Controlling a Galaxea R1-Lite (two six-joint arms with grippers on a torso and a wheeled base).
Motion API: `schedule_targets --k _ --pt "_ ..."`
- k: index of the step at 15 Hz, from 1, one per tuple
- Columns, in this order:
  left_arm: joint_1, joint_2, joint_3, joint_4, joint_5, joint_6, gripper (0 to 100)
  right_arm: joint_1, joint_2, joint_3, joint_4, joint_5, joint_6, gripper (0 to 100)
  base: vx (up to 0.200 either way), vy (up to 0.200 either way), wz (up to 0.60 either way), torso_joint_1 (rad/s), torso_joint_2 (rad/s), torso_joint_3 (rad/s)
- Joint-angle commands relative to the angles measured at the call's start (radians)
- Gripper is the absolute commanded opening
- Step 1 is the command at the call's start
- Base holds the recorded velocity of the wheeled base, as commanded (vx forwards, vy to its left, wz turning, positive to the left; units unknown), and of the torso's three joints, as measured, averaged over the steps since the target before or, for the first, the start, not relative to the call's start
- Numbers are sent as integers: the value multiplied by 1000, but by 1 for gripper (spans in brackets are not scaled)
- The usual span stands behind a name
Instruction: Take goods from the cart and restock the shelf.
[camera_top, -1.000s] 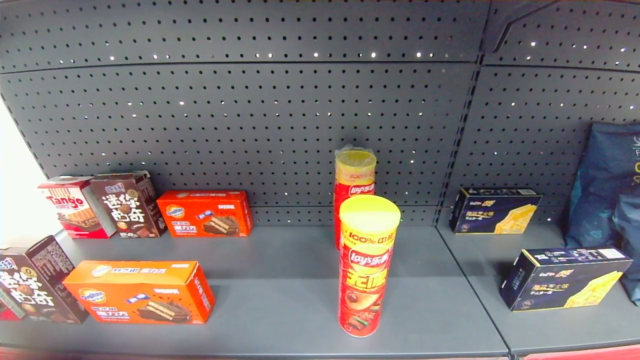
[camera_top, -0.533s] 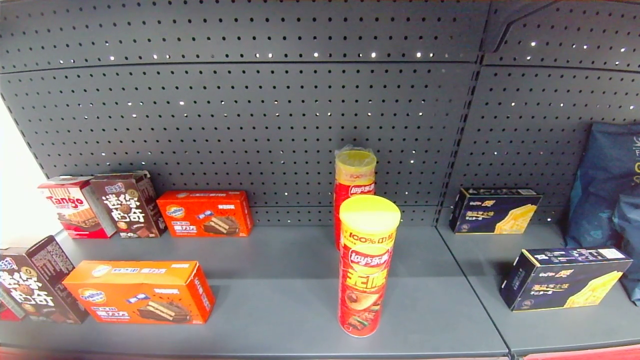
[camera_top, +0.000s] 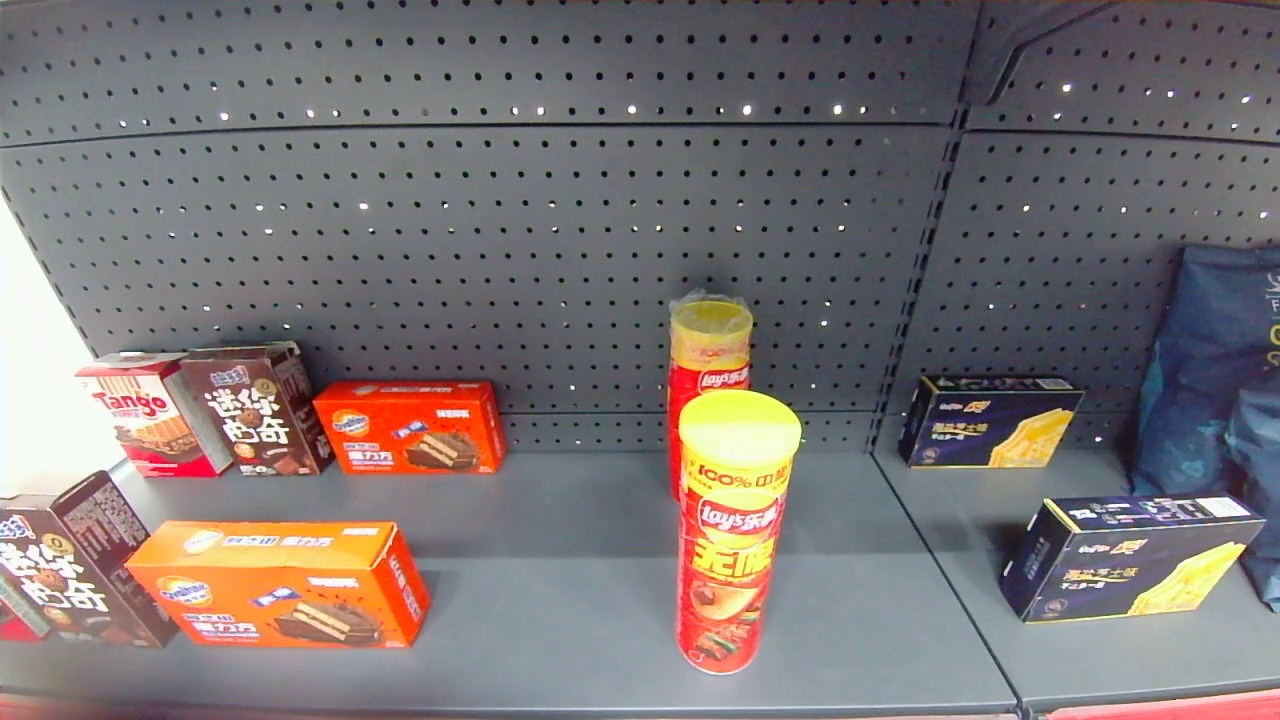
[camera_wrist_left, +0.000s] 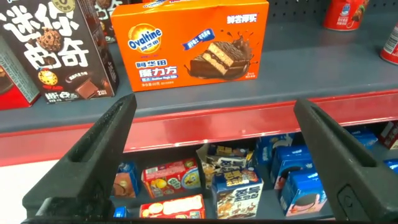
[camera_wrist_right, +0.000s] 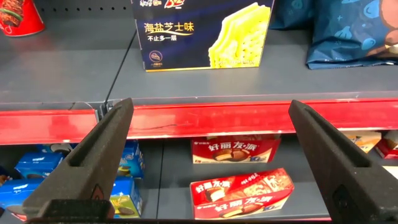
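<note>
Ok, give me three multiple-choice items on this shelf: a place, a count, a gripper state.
1. Where does the front chip can stand on the shelf? A at its left end; B mid-shelf, before a second can; C among the navy boxes.
2. How many orange boxes stand on it? A one; B two; C four.
3. The left gripper is: A open, empty; B shut on a can; C shut on a box.
Answers: 1 B, both cans upright mid-shelf; 2 B, one in front, one at the back; 3 A, nothing between its spread fingers.
</note>
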Motion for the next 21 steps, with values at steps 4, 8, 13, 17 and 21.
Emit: schedule_targets --k 4,8,13,17,21 --pt "0 0 0 2 -2 1 100 0 3 0 0 0 0 100 0 0 0 0 0 0" --pt "0 0 0 0 2 -3 100 0 3 0 0 0 -1 100 0 0 0 0 0 0" --pt "0 0 0 2 -1 21 100 0 3 0 0 2 -3 100 -40 0 0 0 0 0" --pt "0 0 0 0 -1 4 100 0 3 0 0 2 -3 100 0 0 0 0 0 0" --pt "0 0 2 0 9 6 100 0 3 0 0 2 -3 100 0 0 0 0 0 0"
